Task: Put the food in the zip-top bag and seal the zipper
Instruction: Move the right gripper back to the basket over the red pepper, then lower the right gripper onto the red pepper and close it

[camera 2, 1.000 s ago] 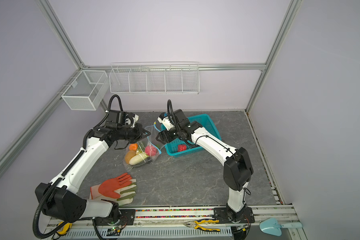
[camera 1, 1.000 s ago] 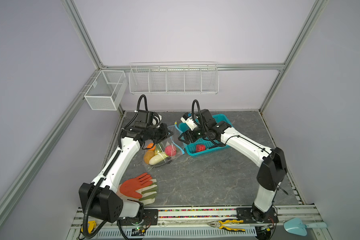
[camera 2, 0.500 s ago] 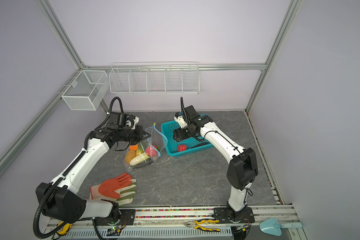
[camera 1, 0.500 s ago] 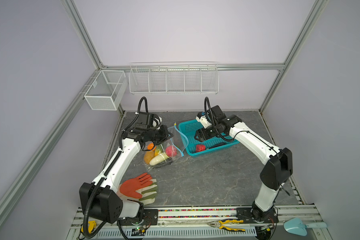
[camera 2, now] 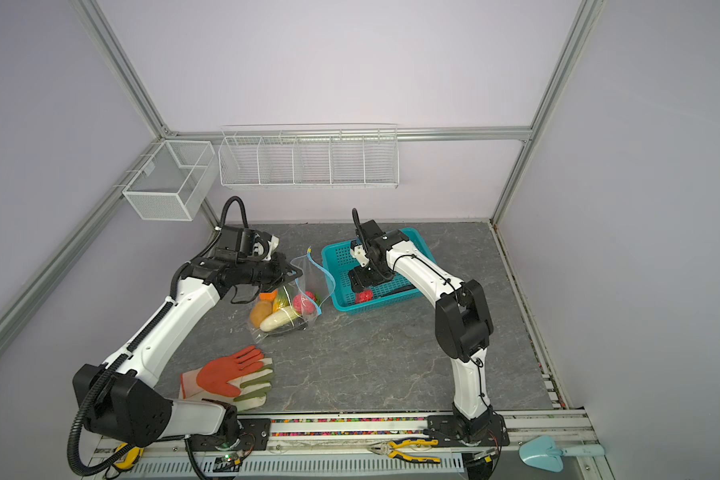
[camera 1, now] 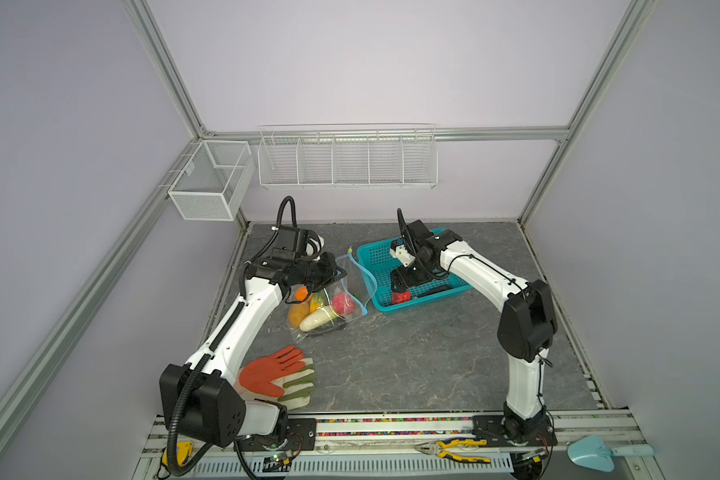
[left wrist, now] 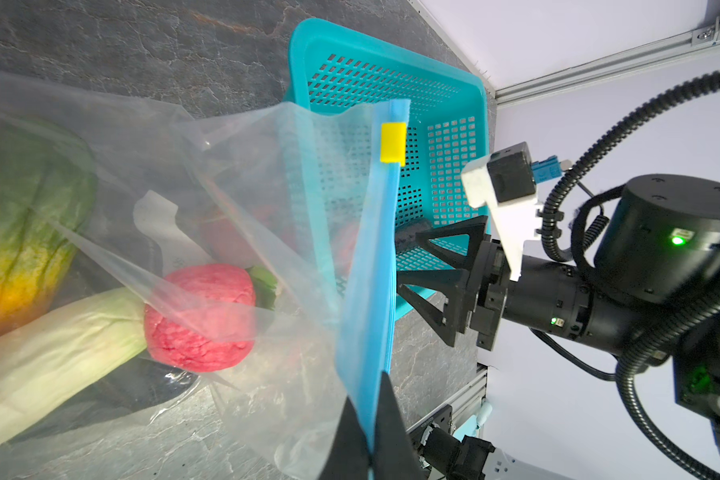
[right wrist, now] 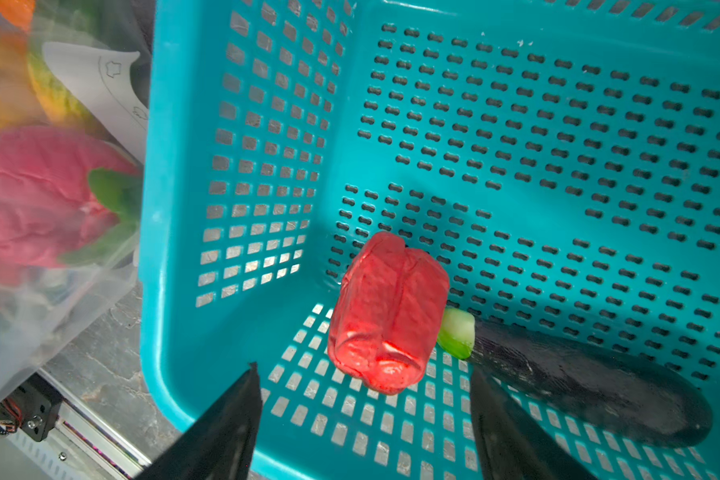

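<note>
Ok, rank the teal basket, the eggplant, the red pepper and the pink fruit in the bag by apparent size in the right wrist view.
1. teal basket
2. eggplant, longest of the rest
3. red pepper and pink fruit: near alike; the fruit is blurred through the bag, so unranked.

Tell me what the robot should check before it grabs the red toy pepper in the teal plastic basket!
1. The right gripper is open and aimed at the red toy pepper: ok.
2. Only the pepper sits between the jaws: not ok. The green stem of the dark purple toy eggplant lies right beside it in the teal plastic basket.
3. The left gripper is shut on the light-blue zipper strip: ok.
4. The mouth of the clear plastic zip-top bag is open: ok.
5. The small yellow slider tab is at the strip's end: ok.
</note>
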{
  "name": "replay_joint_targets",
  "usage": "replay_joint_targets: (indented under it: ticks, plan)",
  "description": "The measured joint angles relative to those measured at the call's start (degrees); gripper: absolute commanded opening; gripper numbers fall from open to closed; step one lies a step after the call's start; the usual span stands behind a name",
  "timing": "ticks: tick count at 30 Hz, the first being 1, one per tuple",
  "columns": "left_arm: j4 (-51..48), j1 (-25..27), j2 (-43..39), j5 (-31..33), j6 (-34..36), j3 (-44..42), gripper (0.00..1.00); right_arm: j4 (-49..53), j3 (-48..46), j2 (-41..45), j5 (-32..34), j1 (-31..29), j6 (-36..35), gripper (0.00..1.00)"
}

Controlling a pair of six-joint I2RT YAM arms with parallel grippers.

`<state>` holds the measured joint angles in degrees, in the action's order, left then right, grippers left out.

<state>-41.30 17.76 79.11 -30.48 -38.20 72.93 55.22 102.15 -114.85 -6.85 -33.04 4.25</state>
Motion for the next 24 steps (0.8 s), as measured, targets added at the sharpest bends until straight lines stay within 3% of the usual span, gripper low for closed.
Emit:
replay_joint_targets:
  ticks: [24]
  plan:
    - [1.36,0.04,-0.15,-0.28,-0.42,-1.97,0.0,0.57,1.81,-7.91,-0.07,0.42,0.0,0.84]
